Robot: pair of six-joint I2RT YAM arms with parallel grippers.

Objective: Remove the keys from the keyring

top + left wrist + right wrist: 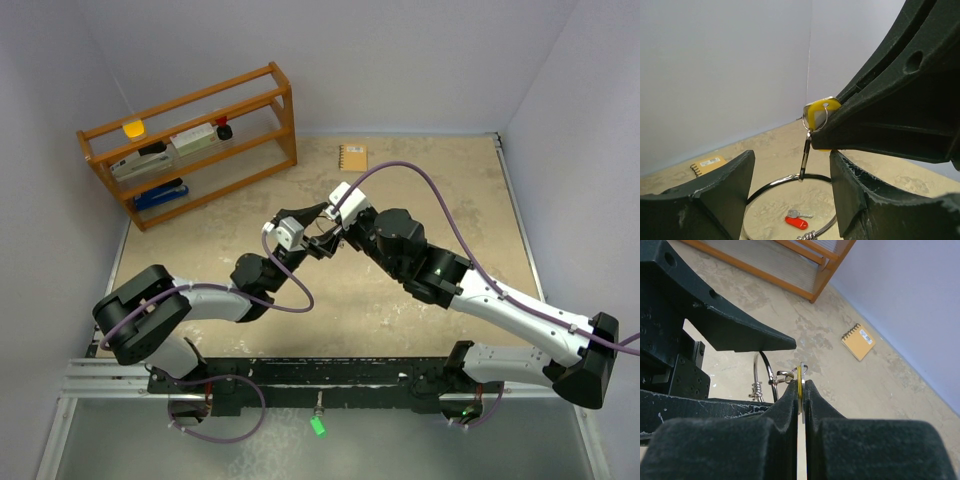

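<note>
1. The yellow-headed key (816, 114) is pinched tight in the right gripper (801, 385) and held aloft.
2. The keyring (790, 179) is hung below it, between the parted jaws of the left gripper (791, 161); a clamp cannot be confirmed.
3. Judged step: freeing this key. Next, the ring must be steadied and the key slid off.

Low in your left wrist view, the thin round silver wire keyring (775, 183) frames a tiny red and silver key (800, 214) against the beige table top (780, 150) — mottled with paler, chalky patches. Above them, centre frame, the yellow-headed key (826, 105) shows a silver rim. The small spiral-bound notebook (707, 164) at left is orange. In your top view, the wooden rack (180, 101) upper left is orange-brown, the cables (405, 163) purple — the walls (400, 60) pale lilac-grey.
</note>
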